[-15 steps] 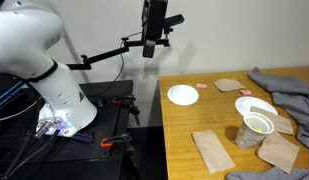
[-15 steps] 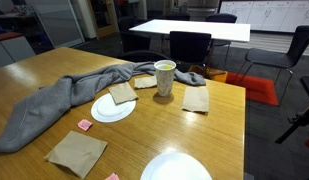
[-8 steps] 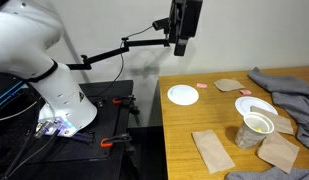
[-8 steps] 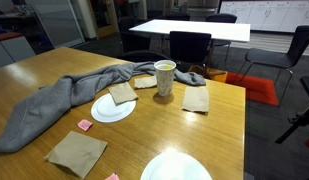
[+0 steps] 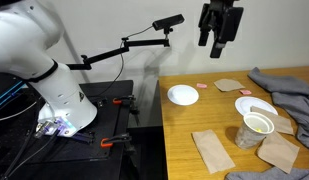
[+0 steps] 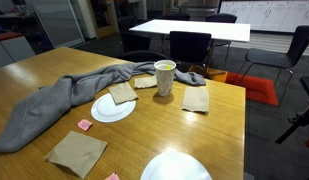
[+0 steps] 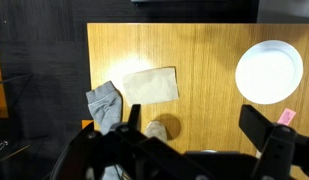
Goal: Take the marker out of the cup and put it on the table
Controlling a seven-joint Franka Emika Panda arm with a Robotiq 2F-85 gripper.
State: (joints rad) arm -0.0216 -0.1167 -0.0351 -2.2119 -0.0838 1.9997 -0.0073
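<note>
The cup (image 5: 256, 130) stands on the wooden table (image 5: 190, 124) near its front right. In both exterior views it is upright, with a white rim and greyish body (image 6: 165, 80). The yellow marker (image 6: 166, 66) shows just inside the rim. My gripper (image 5: 219, 28) hangs high above the table's far side, well apart from the cup and empty. In the wrist view the gripper (image 7: 194, 125) is open, its dark fingers (image 7: 266, 135) wide apart over bare wood (image 7: 209, 55). A small pale round thing (image 7: 157, 130), likely the cup, is partly hidden behind the gripper body.
Two white plates (image 5: 182, 95) (image 5: 252, 106) lie on the table, and one shows in the wrist view (image 7: 268, 72). A grey cloth (image 6: 59, 98) lies beside the cup. Brown napkins (image 5: 212, 150) (image 7: 149, 85) and small pink pieces (image 7: 286, 117) are scattered. The black robot stand (image 5: 104, 120) adjoins the table.
My gripper has swung sideways from near the table's left edge to farther over the table, staying high. Cup, marker and the rest have not moved.
</note>
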